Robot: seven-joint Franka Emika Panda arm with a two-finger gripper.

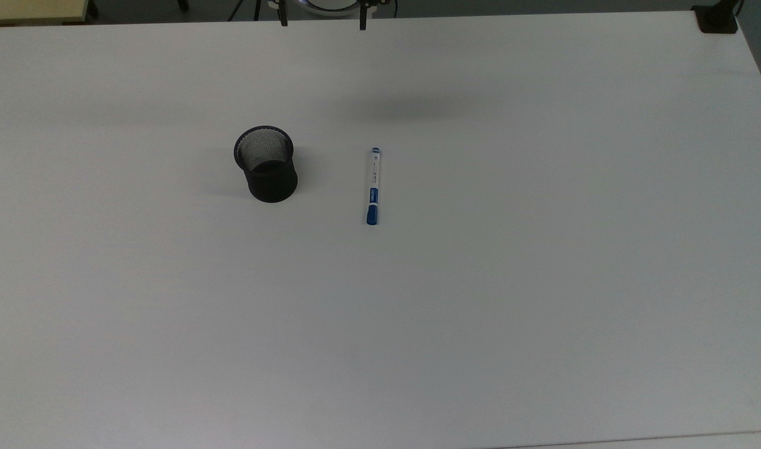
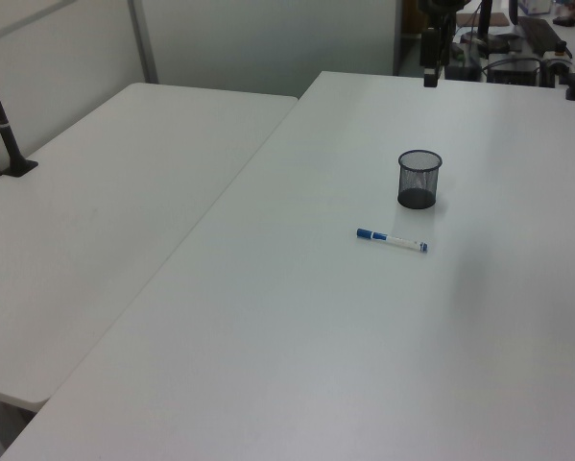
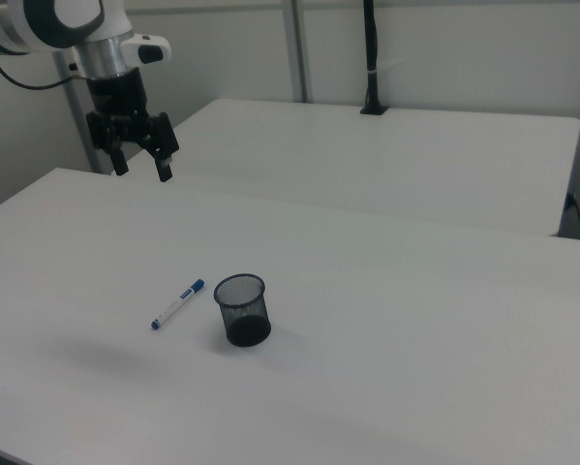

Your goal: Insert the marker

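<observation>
White table (image 1: 542,280), mostly bare. Marker (image 1: 373,186) lies flat on it, blue cap toward the top view's bottom edge, apart from the upright black mesh cup (image 1: 266,164) on the top view's left. My gripper (image 3: 142,165) hangs high above the table, fingers spread, holding nothing.
</observation>
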